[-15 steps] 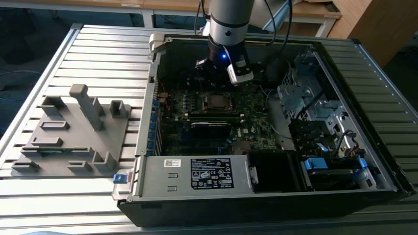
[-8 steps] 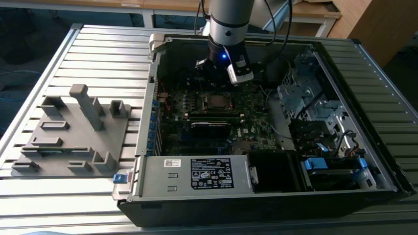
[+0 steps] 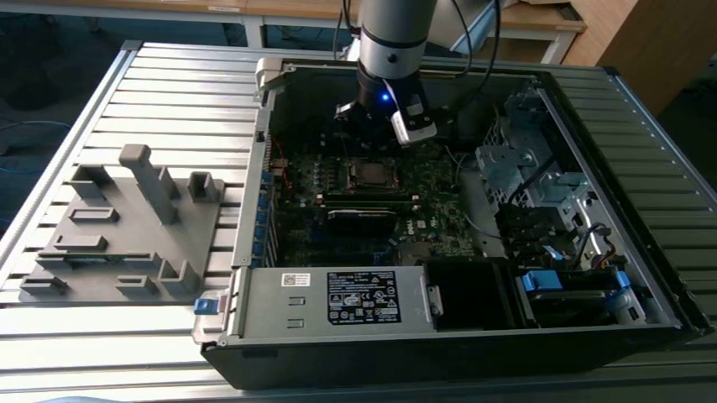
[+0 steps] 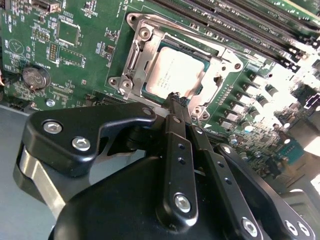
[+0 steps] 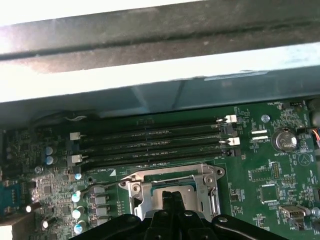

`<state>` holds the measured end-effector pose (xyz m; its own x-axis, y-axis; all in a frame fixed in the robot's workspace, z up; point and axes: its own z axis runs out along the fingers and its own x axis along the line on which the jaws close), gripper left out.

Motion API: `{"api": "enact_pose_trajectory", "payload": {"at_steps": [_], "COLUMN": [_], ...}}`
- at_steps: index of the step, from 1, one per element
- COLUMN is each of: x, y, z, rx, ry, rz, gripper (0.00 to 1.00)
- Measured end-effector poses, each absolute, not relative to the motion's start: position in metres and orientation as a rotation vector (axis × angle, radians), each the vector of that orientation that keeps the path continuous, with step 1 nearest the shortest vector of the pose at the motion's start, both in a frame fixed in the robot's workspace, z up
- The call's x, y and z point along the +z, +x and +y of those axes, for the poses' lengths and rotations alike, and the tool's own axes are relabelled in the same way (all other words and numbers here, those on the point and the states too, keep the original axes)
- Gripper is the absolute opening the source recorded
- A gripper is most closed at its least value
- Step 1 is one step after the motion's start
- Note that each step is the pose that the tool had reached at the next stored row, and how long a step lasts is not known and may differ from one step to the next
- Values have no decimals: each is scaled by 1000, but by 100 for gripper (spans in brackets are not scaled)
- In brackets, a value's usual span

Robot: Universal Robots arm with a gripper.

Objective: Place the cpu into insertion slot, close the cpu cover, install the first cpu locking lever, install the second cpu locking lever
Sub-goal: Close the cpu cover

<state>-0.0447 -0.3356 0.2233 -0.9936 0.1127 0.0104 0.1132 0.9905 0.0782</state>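
Fingers (image 4: 172, 131) together over seated cpu (image 4: 175, 70)

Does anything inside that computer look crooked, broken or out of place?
Nothing stands out. The cpu lies square in the insertion slot, the cpu cover flat around it, and the gripper hangs shut at the slot's edge.
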Motion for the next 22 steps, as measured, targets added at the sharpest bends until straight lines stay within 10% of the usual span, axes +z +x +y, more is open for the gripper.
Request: {"api": "enact_pose_trajectory", "payload": {"at_steps": [22], "x": [218], "y": [-46], "z": [-342], "rx": [-41], "ry": [-151], "rz": [-3134], "gripper": [10]}}
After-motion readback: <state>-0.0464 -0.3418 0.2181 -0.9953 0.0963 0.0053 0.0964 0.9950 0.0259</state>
